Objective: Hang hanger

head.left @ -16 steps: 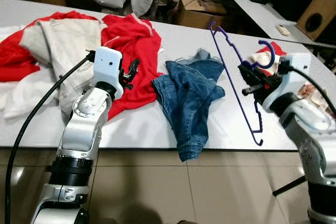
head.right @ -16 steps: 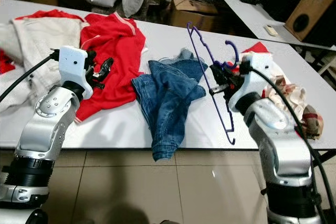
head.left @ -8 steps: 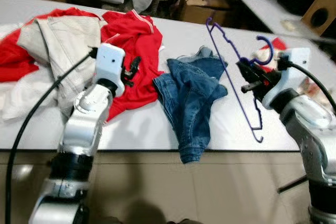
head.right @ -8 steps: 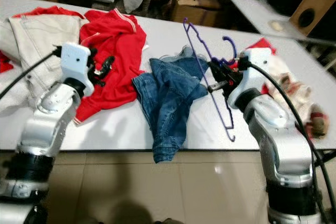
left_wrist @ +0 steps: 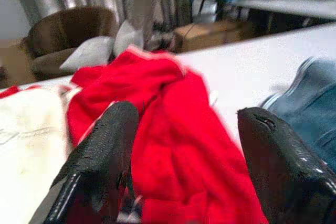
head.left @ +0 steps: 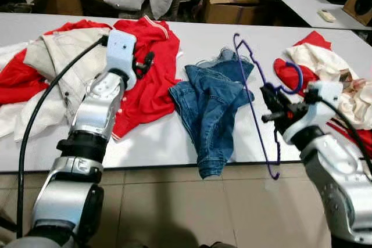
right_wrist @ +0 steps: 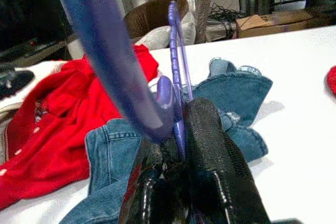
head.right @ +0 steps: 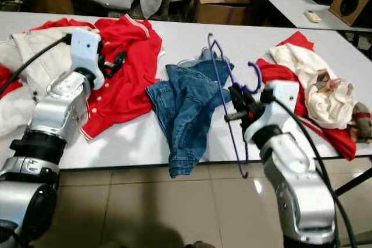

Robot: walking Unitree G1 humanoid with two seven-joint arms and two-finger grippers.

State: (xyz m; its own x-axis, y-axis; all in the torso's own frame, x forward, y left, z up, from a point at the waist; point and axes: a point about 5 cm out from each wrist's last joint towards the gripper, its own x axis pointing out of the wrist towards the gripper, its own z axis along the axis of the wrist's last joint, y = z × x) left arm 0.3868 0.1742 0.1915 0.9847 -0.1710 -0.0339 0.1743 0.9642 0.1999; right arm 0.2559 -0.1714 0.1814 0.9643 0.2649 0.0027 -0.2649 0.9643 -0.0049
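Purple hanger (head.left: 256,94) pinched in right end effector (head.left: 272,104) (left end effector (head.left: 145,62) spread).

A slim purple plastic hanger (head.left: 256,91) stands tilted, pinched near its neck between the closed fingers of the right claw (head.left: 272,107). Its hook (head.left: 295,74) curls just above the claw; its lower corner hangs below it.
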